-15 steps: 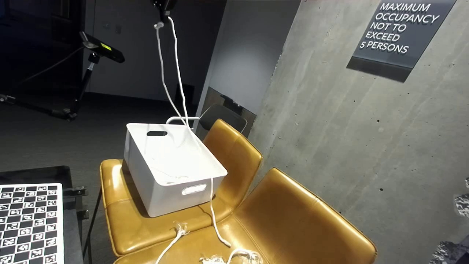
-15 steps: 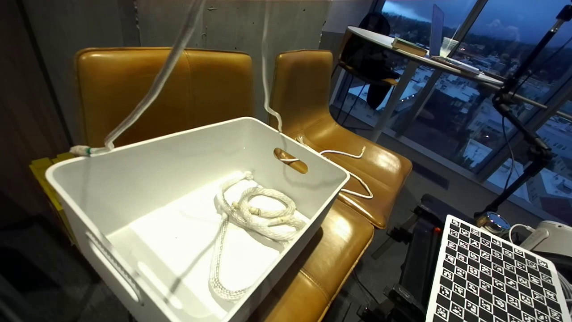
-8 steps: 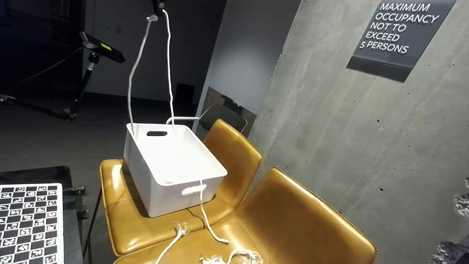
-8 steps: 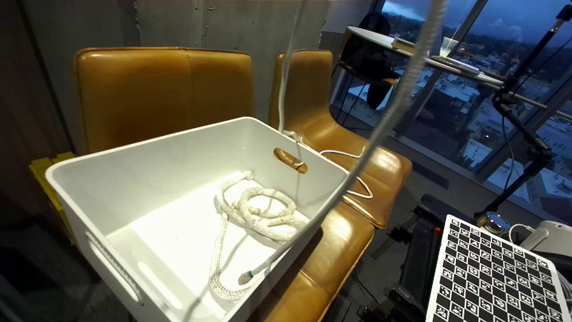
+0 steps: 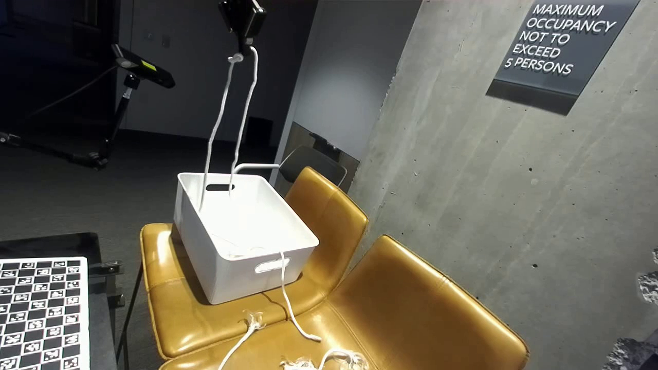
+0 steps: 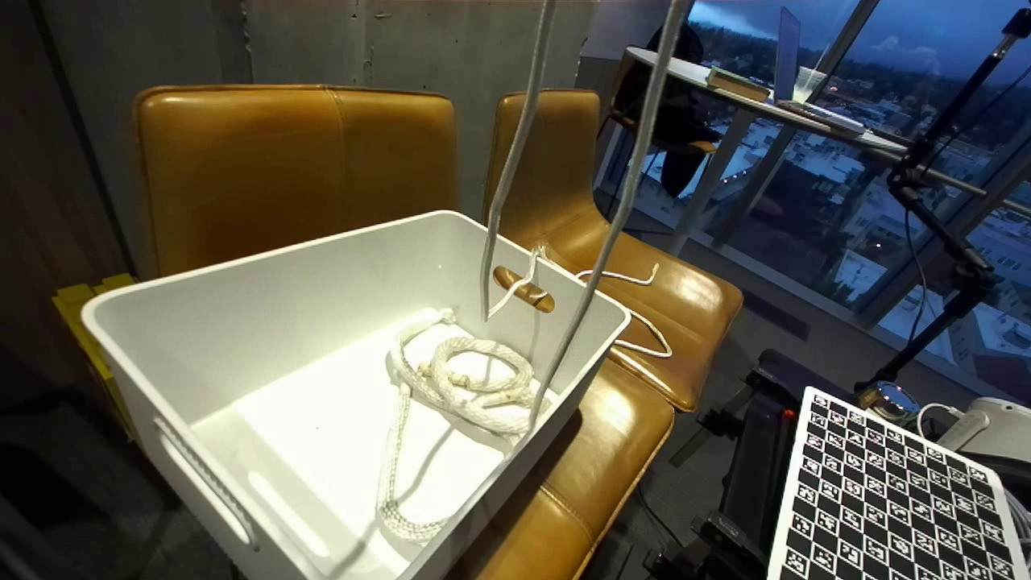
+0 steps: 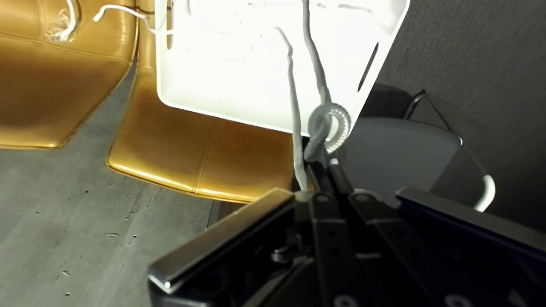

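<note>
- Wrist view: jaws clamped on white rope (image 7: 316, 64); white bin (image 7: 200, 100) at 12 o'clock.
- In an exterior view: jaws at 11 o'clock; white rope hangs over white bin at 8 o'clock, on tan chair (image 5: 177, 318).
- In an exterior view: coiled rope (image 6: 479, 407) inside bin, 7 o'clock.

We are seeing a slender white rope (image 7: 318, 70) hanging doubled from the closed gripper (image 5: 245, 49), which is pinching it just beside where the rope itself is curling into a small, tight loop. Its two strands are dangling slightly apart, each bending gently. Lower down, both are reaching inside the white bin (image 6: 306, 290), one apparently turning upward and draping over its edge.
</note>
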Action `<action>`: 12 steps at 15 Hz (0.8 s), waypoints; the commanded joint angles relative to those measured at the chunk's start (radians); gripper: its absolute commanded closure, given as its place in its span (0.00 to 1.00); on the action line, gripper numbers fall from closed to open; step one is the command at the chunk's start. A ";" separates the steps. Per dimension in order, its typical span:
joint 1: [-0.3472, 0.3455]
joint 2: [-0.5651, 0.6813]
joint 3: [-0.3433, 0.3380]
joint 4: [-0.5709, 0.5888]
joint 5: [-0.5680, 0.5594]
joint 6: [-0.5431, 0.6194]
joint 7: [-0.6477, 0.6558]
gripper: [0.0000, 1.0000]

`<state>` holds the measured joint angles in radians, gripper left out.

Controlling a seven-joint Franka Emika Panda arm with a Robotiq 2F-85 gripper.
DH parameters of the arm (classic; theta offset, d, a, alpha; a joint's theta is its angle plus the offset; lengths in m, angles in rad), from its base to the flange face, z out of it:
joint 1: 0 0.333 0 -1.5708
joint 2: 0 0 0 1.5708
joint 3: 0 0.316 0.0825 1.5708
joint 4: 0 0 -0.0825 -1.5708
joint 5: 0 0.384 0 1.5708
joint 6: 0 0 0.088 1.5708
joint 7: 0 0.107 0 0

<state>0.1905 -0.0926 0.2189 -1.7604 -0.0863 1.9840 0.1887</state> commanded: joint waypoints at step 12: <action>-0.093 0.191 -0.118 -0.216 -0.017 0.175 -0.152 0.21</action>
<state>0.1399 0.0761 0.1476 -1.9255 -0.0889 2.1127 0.1166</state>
